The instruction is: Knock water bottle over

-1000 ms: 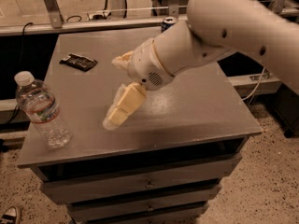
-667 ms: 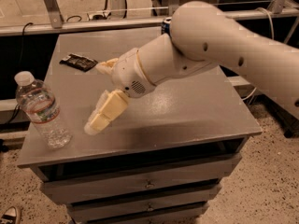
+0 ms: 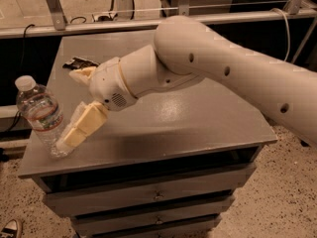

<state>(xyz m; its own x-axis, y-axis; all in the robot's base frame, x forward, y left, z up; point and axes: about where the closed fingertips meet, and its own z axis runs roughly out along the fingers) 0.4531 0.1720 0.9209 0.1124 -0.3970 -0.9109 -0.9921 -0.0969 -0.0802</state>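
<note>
One water bottle (image 3: 40, 115), clear with a white cap, stands upright near the front-left corner of the table (image 3: 198, 128); how much water it holds is hard to tell. The gripper (image 3: 69, 108) is spread wide just beside it, with its lower finger (image 3: 84, 127) in front of the bottle's lower part. One dark packet (image 3: 74, 62) lies behind.

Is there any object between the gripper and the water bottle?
Nothing visible stands between them. The gripper is right beside the upright water bottle, its lower finger reaching toward the bottle's base. The dark packet lies farther back on the table, out of the way.
</note>
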